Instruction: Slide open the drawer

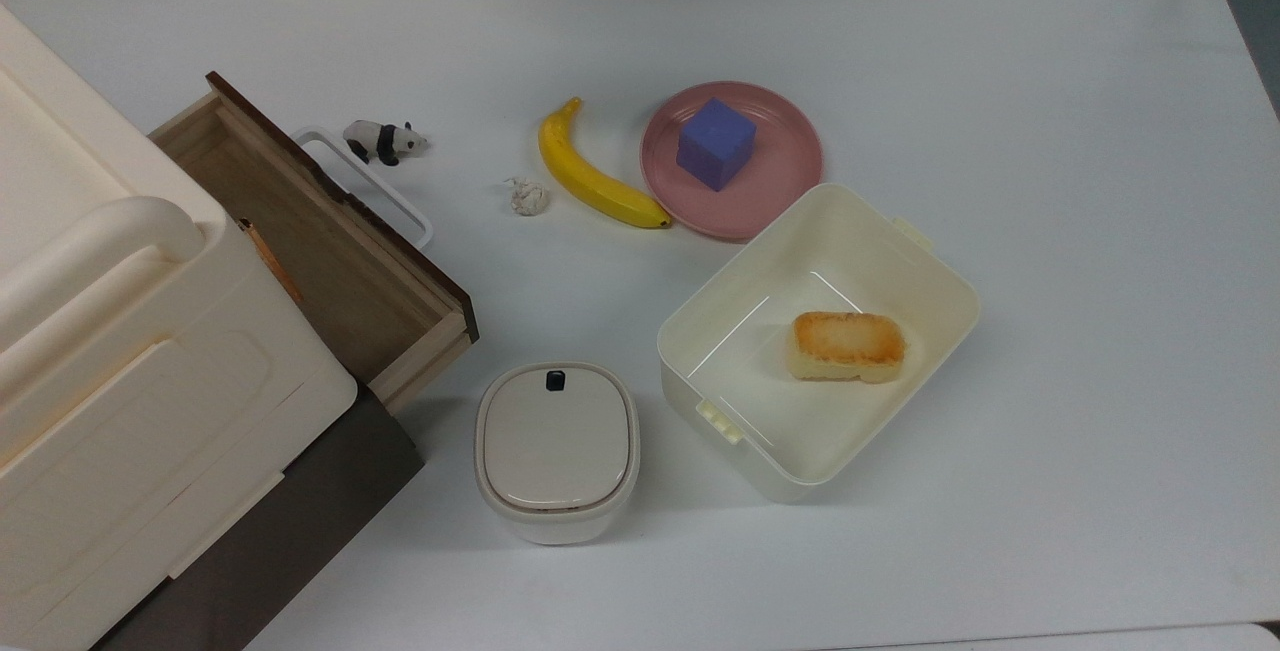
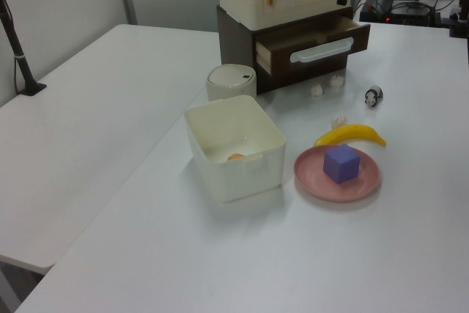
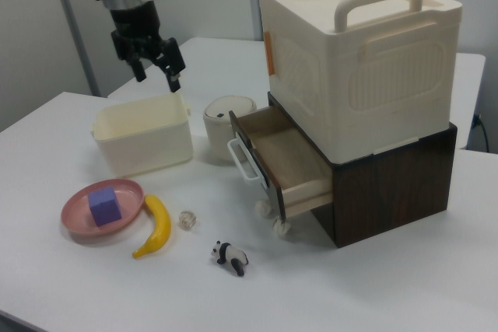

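My tool (image 3: 154, 65) hangs released, fingers spread, high above the worktop (image 3: 70, 301), well apart from the drawer (image 3: 276, 161). The drawer juts out of the dark cabinet (image 3: 389, 184), its white handle (image 3: 240, 159) facing my tool, down to the right view's right.

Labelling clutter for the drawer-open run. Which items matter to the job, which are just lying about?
Job:
drawer, already pulled out
gripper, open, up in the air away from the drawer

Lying about:
banana
purple cube on pink plate
toy panda
open bin holding bread
lidded pot
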Robot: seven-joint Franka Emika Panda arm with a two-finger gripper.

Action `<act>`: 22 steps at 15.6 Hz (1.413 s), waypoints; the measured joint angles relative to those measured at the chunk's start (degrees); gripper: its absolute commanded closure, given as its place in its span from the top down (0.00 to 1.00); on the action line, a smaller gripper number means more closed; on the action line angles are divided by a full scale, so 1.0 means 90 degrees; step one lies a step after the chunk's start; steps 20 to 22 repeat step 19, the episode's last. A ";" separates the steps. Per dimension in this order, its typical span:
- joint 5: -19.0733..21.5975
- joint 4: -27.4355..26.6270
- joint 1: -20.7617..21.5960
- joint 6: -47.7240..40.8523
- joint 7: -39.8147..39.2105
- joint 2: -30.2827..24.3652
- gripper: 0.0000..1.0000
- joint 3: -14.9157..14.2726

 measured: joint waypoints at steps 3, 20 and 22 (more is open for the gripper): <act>-0.0001 -0.0082 -0.0142 0.0339 0.0000 0.0005 1.00 -0.0017; 0.0058 -0.0083 -0.0062 0.0362 0.0844 0.0001 1.00 0.0038; 0.0058 -0.0083 -0.0062 0.0362 0.0844 0.0001 1.00 0.0038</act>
